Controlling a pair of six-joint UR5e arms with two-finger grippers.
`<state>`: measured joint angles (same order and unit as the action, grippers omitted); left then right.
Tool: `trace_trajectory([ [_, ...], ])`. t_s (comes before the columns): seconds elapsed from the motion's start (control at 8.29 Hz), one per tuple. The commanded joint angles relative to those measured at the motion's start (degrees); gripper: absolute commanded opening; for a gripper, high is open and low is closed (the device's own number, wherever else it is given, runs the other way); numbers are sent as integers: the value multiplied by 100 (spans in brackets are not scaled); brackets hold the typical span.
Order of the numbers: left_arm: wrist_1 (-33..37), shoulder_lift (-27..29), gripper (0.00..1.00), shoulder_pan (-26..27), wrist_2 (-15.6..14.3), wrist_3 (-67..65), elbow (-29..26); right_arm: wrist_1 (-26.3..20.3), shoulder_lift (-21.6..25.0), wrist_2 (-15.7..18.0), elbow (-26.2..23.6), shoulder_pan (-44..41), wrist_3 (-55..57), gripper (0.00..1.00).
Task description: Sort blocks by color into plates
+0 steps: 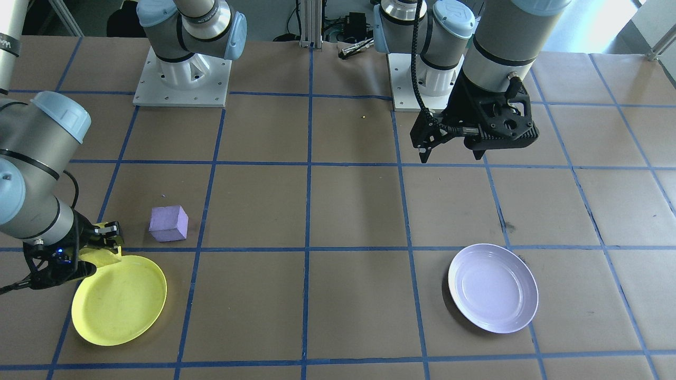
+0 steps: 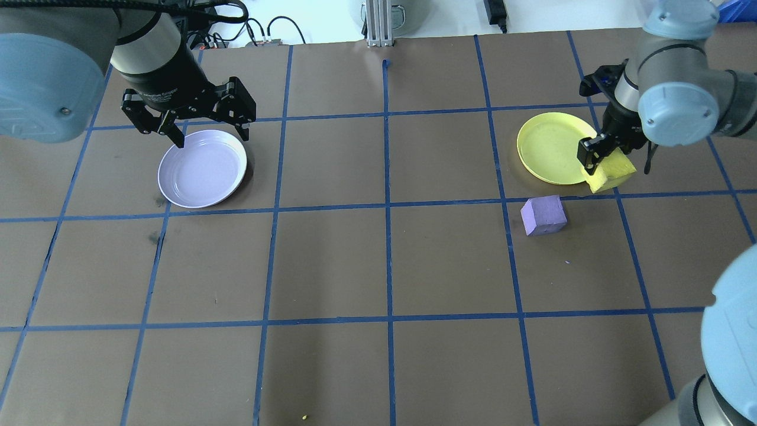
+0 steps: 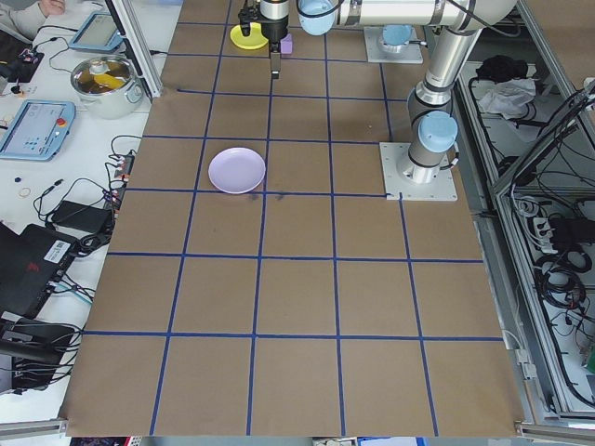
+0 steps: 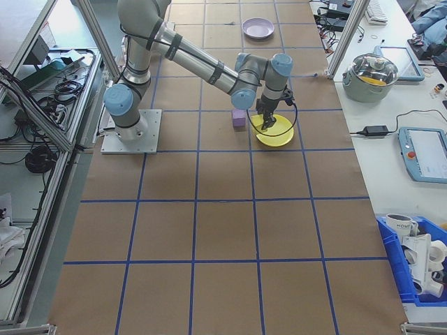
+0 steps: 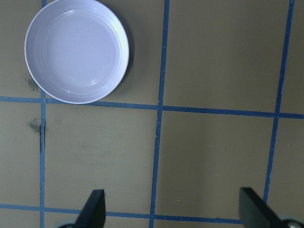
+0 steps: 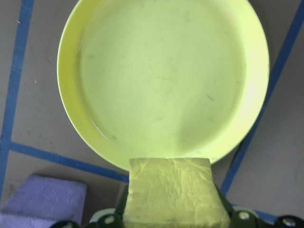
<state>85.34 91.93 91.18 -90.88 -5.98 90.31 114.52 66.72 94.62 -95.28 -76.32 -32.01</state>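
R gripper [image 2: 598, 158] was clamped on the yellow block [image 2: 612, 171], holding it right at the edge of the yellow plate [image 2: 550, 148], on the side facing the robot. In the wrist cam the plate's centre lay straight ahead of the block, w/ only the block's front edge reaching the rim, so imo the coming move turned on that one thing: push forward past the rim toward the middle, then let go. Block's pretty much a cube, no real long axis to worry about.

Purple block [image 2: 543, 215] sat on the table just beside the yellow plate, robot side, near the held block but not touching anything. Purple plate [image 2: 202, 168] was well apart from the yellow plate, across the table, w/ nothing in it. L gripper [image 2: 208, 127] hung high over bare table, robot side of the purple plate, jaws spread wide, nothing in them. R arm was way nearer the purple block, fwiw.

Hard to make out: R fingers were mostly hidden behind the block in the wrist cam, and I couldn't tell how high the block was above the rim. Side cams were too small to help.
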Motion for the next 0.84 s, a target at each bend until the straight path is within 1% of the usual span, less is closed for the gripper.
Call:
trace_trajectory([
  [0.0, 0, 0, 100, -30, 0, 0, 4, 271, -580, -154, 370, -190, 28, 40],
  [0.12, 0, 0, 100, -83, 0, 0, 4, 307, -607, -154, 361, -190, -50, 63],
  [0.24, 0, 0, 100, -109, 0, 0, 4, 438, -608, -172, 344, -190, -77, 94],
  [0.36, 0, 0, 100, -118, 0, 0, 13, 474, -599, -172, 326, -190, -51, 100],
  [0.48, 0, 0, 100, -110, -9, 9, 4, 431, -547, -172, 326, -208, 19, 100],
  [0.6, -9, 0, 100, -110, 0, 0, 13, 326, -494, -155, 317, -312, 437, 100],
  [0.72, -9, 0, 100, -118, 9, 0, 4, 46, -346, -154, 309, -487, 981, 100],
])
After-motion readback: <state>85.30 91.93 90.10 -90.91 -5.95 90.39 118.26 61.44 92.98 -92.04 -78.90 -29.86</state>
